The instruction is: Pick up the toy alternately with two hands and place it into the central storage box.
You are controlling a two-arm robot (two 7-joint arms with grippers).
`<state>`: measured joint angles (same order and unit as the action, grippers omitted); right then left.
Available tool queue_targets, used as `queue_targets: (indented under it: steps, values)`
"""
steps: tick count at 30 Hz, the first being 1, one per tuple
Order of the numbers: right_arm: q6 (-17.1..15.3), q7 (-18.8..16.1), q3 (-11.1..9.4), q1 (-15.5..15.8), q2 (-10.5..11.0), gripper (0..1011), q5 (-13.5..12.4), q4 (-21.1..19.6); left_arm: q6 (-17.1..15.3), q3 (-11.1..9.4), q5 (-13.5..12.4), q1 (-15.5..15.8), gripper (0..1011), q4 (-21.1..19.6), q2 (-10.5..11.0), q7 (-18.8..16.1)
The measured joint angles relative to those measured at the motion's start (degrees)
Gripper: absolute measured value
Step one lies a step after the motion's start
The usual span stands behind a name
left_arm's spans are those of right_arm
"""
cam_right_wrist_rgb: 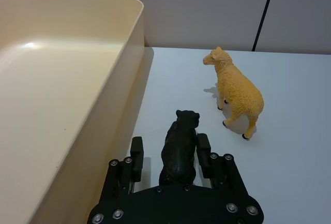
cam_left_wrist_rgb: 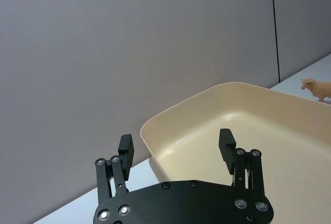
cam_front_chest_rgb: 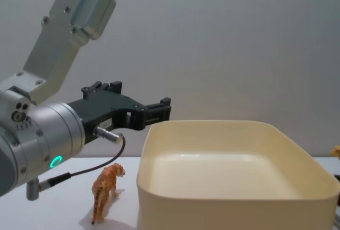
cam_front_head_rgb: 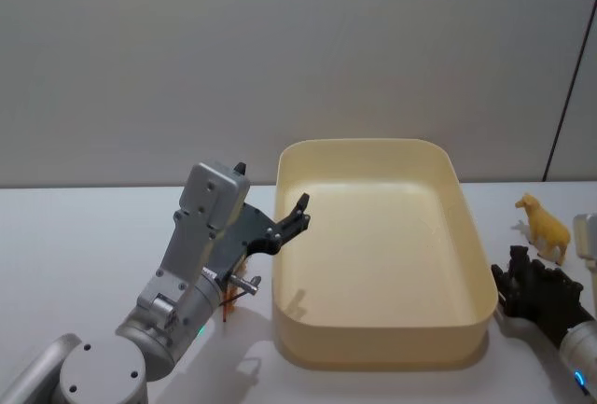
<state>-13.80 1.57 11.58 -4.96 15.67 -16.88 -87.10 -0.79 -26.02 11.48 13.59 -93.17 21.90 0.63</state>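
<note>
Right gripper (cam_right_wrist_rgb: 170, 150) jaws straddle black bear (cam_right_wrist_rgb: 181, 131) beside storage box (cam_right_wrist_rgb: 133, 53), unclamped; left gripper (cam_left_wrist_rgb: 177, 142) jaws wide, empty. Nothing boxed; tiger (cam_front_chest_rgb: 106, 187), sheep (cam_right_wrist_rgb: 235, 92) pending.

Left arm: thick silver-grey metal arm (cam_front_chest_rgb: 42, 134), round barrel joints and a boxy link, at 9 o'clock in the chest view.
Light: green ring light (cam_front_chest_rgb: 55, 161) on the barrel's face.
Cable: thin black cable (cam_front_chest_rgb: 95, 170) from a silver plug (cam_front_chest_rgb: 106, 132).
Left gripper: black angular left gripper (cam_left_wrist_rgb: 176, 142), flat plate, short fingers (cam_left_wrist_rgb: 125, 149), silver screw heads (cam_left_wrist_rgb: 103, 214).
Right gripper: black right gripper (cam_right_wrist_rgb: 169, 144) of the same make, at 4 o'clock in the head view.
</note>
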Motion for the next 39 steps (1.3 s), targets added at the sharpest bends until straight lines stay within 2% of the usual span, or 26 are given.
queue_targets:
  steps: [2, 3, 6, 8, 10, 21, 28, 35, 39]
  values:
    - [0.0, 0.0, 0.0, -0.1, -0.1, 560, 0.1, 0.1, 0.0, 0.0, 0.0, 0.0, 1001, 0.0, 0.0, 0.0]
    - [-0.1, 0.0, 0.1, -0.3, -0.2, 560, 0.1, 0.3, 0.0, 0.0, 0.0, 0.0, 1001, 0.0, 0.0, 0.0]
    - [-0.2, -0.1, 0.1, -0.3, -0.2, 458, 0.2, 0.5, 0.0, 0.0, 0.0, 0.0, 1001, 0.0, 0.0, 0.0]
    - [-0.2, -0.1, 0.1, -0.4, -0.3, 359, 0.2, 0.5, 0.0, 0.0, 0.0, 0.0, 1001, 0.0, 0.0, 0.0]
    - [-0.1, -0.1, 0.1, -0.3, -0.3, 335, 0.3, 0.5, 0.0, 0.0, 0.0, 0.0, 1001, 0.0, 0.0, 0.0]
    - [2.3, 2.4, -0.4, 1.0, 0.3, 333, 1.6, -2.0, 0.0, 0.0, 0.0, 0.0, 1001, 0.0, 0.0, 0.0]
    - [4.4, 3.2, -1.1, 1.4, 0.9, 333, 2.8, -5.3, 0.0, 0.0, 0.0, 0.0, 1001, 0.0, 0.0, 0.0]
    - [5.0, 1.4, -1.5, 0.3, 1.1, 333, 3.1, -7.1, 0.0, 0.0, 0.0, 0.0, 1001, 0.0, 0.0, 0.0]
    - [5.0, -1.1, -1.7, -1.4, 1.0, 333, 3.2, -7.4, 0.0, 0.0, 0.0, 0.0, 1001, 0.0, 0.0, 0.0]
